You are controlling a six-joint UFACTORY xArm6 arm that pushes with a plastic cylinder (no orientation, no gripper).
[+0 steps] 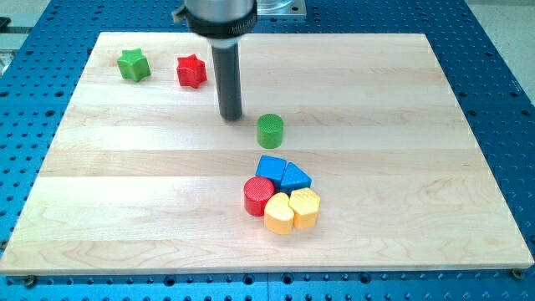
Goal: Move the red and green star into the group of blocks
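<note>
The green star (133, 64) lies near the view's top left of the wooden board (125, 192). The red star (191, 71) lies just to its right, apart from it. My tip (231, 116) rests on the board to the right of and below the red star, not touching it. A green cylinder (270, 130) stands just right of my tip. Below it is a tight group: a blue block (270, 167), a blue triangle (294, 177), a red cylinder (259, 196), a yellow heart-like block (279, 214) and a yellow block (305, 206).
The board lies on a blue perforated table (501, 100). The arm's dark rod and its grey mount (216, 17) come down from the view's top centre.
</note>
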